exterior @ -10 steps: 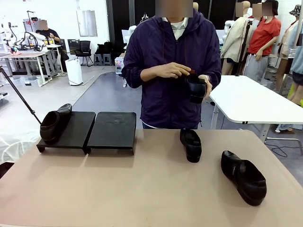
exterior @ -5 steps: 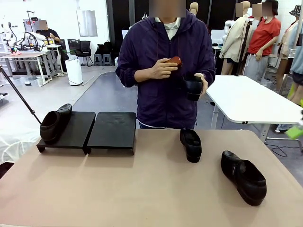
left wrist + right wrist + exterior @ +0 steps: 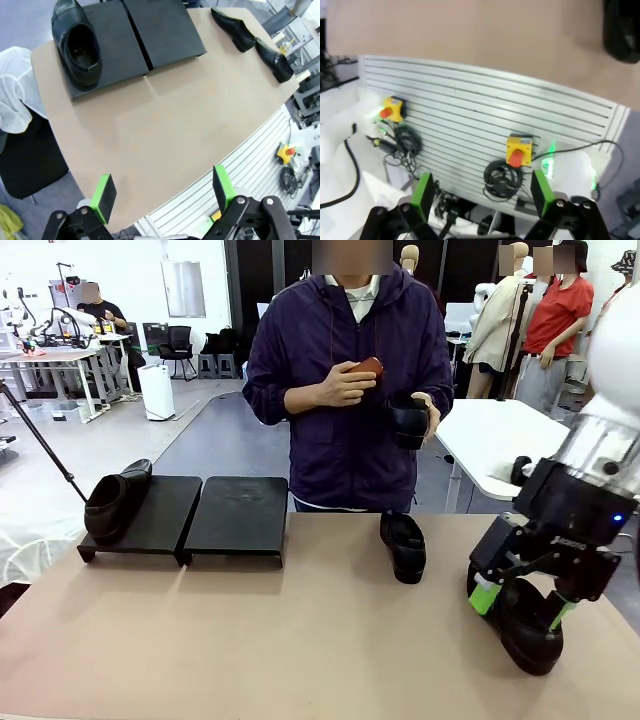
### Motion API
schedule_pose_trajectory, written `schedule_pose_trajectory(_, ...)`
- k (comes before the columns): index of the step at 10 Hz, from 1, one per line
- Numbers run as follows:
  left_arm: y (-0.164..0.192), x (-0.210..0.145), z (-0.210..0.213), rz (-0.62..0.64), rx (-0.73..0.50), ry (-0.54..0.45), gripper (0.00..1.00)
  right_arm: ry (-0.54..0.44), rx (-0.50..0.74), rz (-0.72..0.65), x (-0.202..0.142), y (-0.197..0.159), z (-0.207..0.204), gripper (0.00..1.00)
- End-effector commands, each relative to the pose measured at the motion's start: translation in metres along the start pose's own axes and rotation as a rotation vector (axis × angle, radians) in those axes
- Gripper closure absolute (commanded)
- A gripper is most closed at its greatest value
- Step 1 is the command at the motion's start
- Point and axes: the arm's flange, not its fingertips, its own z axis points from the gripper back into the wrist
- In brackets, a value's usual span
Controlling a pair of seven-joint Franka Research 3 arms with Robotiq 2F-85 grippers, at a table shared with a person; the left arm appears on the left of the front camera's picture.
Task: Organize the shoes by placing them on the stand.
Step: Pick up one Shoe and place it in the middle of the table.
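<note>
One black shoe (image 3: 115, 502) lies on the left platform of the stand (image 3: 160, 525); the right platform (image 3: 238, 515) is bare. A second shoe (image 3: 403, 545) sits mid-table and a third (image 3: 535, 635) near the right edge. The person at the far side holds a fourth shoe (image 3: 410, 423) in one hand. My right gripper (image 3: 520, 605) stands open in front of the right-edge shoe. In its wrist view the right gripper (image 3: 481, 194) holds nothing and a shoe (image 3: 622, 27) shows at the top right corner. My left gripper (image 3: 162, 192) is open over the table's near edge, with the stand (image 3: 165, 32) and its shoe (image 3: 76, 42) far ahead.
The person's other hand holds a small reddish-brown brush (image 3: 365, 368). The right wrist view looks down on a white slatted base with two yellow emergency-stop boxes (image 3: 520, 150) and cables. A white table (image 3: 510, 450) stands behind on the right. Bare tan tabletop (image 3: 250, 630) spans the middle.
My right arm has swung into the front view from the right, over the right-edge shoe. The person has raised the brush and the held shoe slightly. The other shoes have not moved.
</note>
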Motion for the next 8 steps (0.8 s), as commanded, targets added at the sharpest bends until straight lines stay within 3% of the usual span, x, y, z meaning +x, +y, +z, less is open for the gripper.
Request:
schedule_pose_trajectory(1, -0.001, 0.0, 0.002, 0.011, 0.001, 0.01, 0.0, -0.029, 0.09, -0.032, -0.002, -0.031, 0.035, 0.0)
schedule_pose_trajectory(4, -0.001, 0.0, 0.002, 0.011, 0.001, 0.01, 0.0, -0.026, 0.064, -0.025, -0.001, -0.027, 0.023, 0.0)
schedule_pose_trajectory(6, -0.001, 0.0, 0.002, 0.011, 0.001, 0.01, 0.0, -0.174, 0.03, 0.011, 0.042, -0.033, 0.046, 0.0)
schedule_pose_trajectory(7, -0.001, 0.0, 0.002, 0.011, 0.001, 0.01, 0.0, -0.194, 0.023, 0.046, 0.071, -0.034, 0.052, 0.0)
schedule_pose_trajectory(8, -0.001, 0.0, 0.002, 0.011, 0.001, 0.01, 0.0, -0.138, 0.019, 0.03, 0.093, -0.04, 0.057, 0.0)
